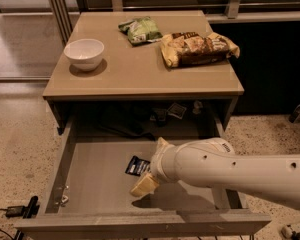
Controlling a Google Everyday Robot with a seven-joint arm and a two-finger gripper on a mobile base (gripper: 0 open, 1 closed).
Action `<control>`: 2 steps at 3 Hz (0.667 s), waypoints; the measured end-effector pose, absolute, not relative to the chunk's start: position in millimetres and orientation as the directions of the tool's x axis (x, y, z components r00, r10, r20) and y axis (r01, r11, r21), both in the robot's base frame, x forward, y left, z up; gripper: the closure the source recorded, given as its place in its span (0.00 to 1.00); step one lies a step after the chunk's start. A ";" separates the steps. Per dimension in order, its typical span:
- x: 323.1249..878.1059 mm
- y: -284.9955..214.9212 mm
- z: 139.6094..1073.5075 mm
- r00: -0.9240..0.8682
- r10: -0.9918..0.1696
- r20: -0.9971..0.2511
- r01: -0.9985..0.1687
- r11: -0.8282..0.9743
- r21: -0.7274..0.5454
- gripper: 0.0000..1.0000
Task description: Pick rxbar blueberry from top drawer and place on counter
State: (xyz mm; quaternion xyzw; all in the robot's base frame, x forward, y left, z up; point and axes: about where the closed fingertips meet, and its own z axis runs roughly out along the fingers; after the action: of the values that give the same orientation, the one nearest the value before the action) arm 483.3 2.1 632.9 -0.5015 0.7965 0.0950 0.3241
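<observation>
The rxbar blueberry (136, 166), a small dark wrapper with white lettering, lies flat on the bottom of the open top drawer (95, 184), near its middle. My gripper (148, 167) is down inside the drawer at the bar's right edge and hides part of it. The gripper is open: one cream finger (144, 185) is just in front of the bar and the other (162, 144) just behind it. The bar rests on the drawer floor. The tan counter (135, 71) is above the drawer.
On the counter stand a white bowl (84, 54) at the left, a green snack bag (140, 30) at the back and a yellow-brown chip bag (197, 48) at the right. Small dark items (171, 111) lie at the back inside the cabinet. My white arm (240, 176) crosses the drawer's right wall.
</observation>
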 end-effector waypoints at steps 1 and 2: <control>494.2 9.8 618.6 -0.280 -0.724 -0.630 -0.873 0.466 -0.147 0.00; 501.7 8.4 604.2 -0.292 -0.692 -0.660 -0.890 0.449 -0.078 0.00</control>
State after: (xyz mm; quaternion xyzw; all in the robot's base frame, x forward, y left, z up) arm 501.7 8.4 604.2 -0.5016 0.7887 0.1544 0.3201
